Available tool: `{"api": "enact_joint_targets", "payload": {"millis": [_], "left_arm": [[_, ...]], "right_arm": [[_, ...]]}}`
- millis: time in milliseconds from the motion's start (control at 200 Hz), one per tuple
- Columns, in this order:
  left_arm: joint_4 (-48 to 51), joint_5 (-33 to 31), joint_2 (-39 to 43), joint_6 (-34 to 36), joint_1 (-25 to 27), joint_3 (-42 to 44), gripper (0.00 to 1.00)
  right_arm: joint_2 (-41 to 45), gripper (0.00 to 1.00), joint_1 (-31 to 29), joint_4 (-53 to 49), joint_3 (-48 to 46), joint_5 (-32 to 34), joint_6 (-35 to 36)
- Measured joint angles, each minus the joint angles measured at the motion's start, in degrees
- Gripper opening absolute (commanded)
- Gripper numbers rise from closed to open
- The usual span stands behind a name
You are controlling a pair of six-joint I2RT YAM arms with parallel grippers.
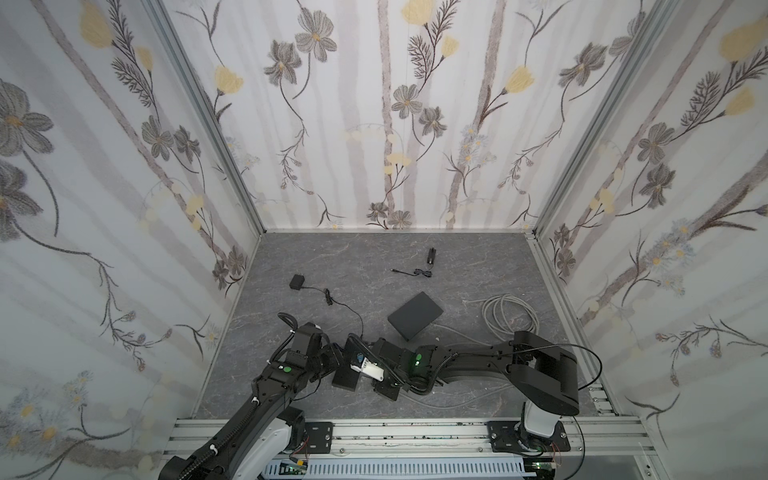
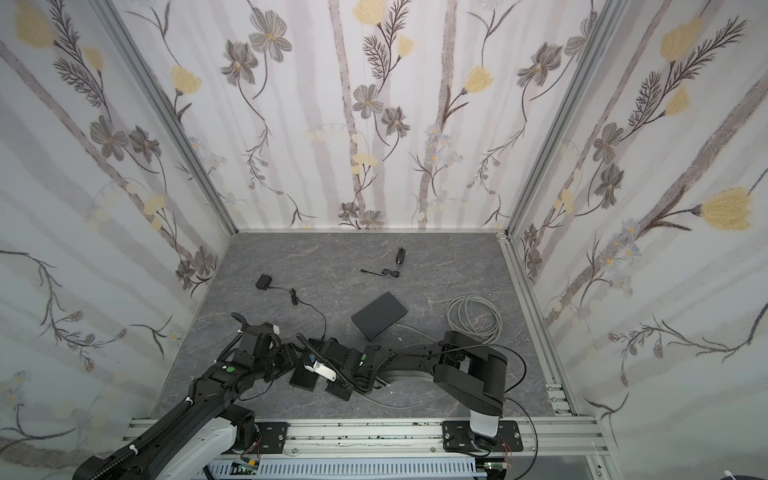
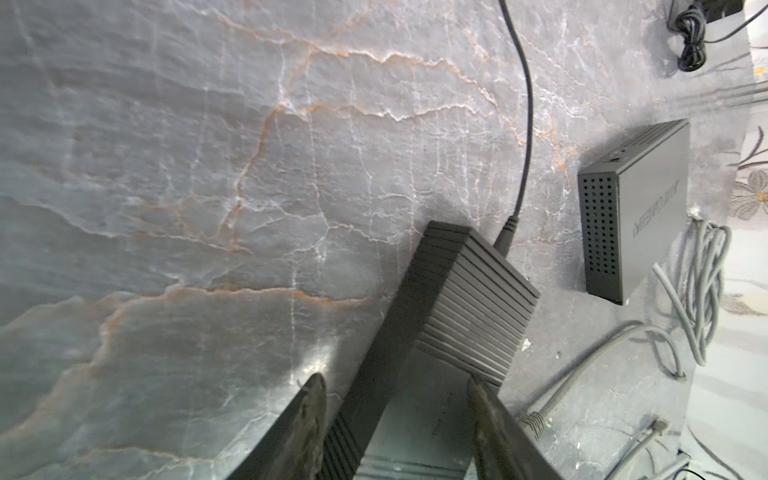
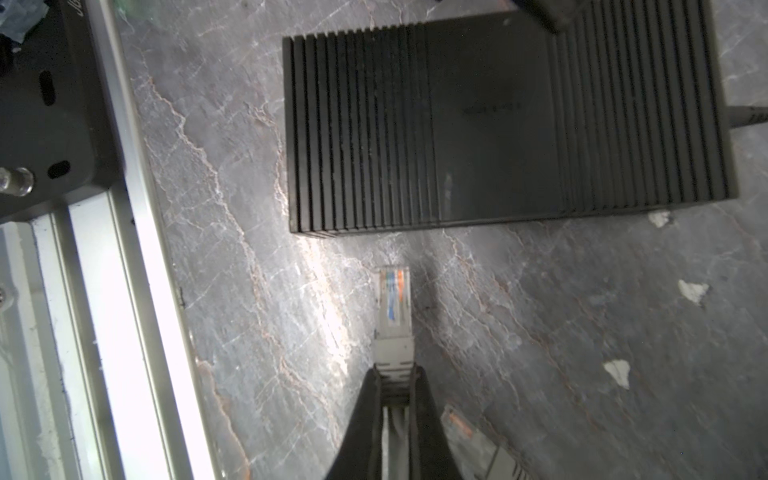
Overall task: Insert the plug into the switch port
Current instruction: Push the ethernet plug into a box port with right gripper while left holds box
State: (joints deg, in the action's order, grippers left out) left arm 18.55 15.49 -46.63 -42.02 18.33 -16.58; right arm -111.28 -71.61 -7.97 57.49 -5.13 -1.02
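Grey marbled desk (image 1: 353, 257) is carrying everything. Coiled grey cable (image 1: 509, 316) is lying toward the right wall, with a dark box (image 1: 415, 316) that has a perforated side lying flat just left of it. Black ribbed switch (image 1: 345, 380) is lying flat at the near middle, between the two end effectors, and a black lead (image 3: 525, 124) is running into its far end. Left end effector (image 3: 395, 378) is straddling the switch, one finger (image 3: 311, 407) on each side. Its jaws are standing apart, and I cannot tell whether they are pressing the casing or just bracketing it. Black adapter (image 1: 297, 282) is sitting far left, well apart from the rest. Right end effector (image 4: 397, 370) is clamping the plug (image 4: 394, 299) by its grey boot, jaws closed tight on it. Plug is clear with coloured wires showing. It is pointing nose-first at the switch's long side, near it but not touching, with bare desk showing between them. Ports are not showing in any view.
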Motion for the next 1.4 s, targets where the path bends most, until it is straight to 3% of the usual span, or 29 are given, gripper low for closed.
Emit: {"api": "enact_joint_targets", "payload": {"millis": [535, 914, 1399], "left_arm": [[-8.0, 5.6, -2.1, -2.8, -0.3, 4.6, 0.51], [-9.8, 6.3, -1.4, -3.2, -0.5, 6.1, 0.51], [-15.1, 7.2, -0.6, -6.0, -0.5, 9.1, 0.5]], "right_arm": [[-3.1, 0.0, 0.0, 2.1, 3.4, -0.3, 0.0], [0.3, 0.0, -0.2, -0.4, 0.6, 1.4, -0.4], [-2.6, 0.0, -0.8, -3.1, 3.2, 3.0, -0.4]]}}
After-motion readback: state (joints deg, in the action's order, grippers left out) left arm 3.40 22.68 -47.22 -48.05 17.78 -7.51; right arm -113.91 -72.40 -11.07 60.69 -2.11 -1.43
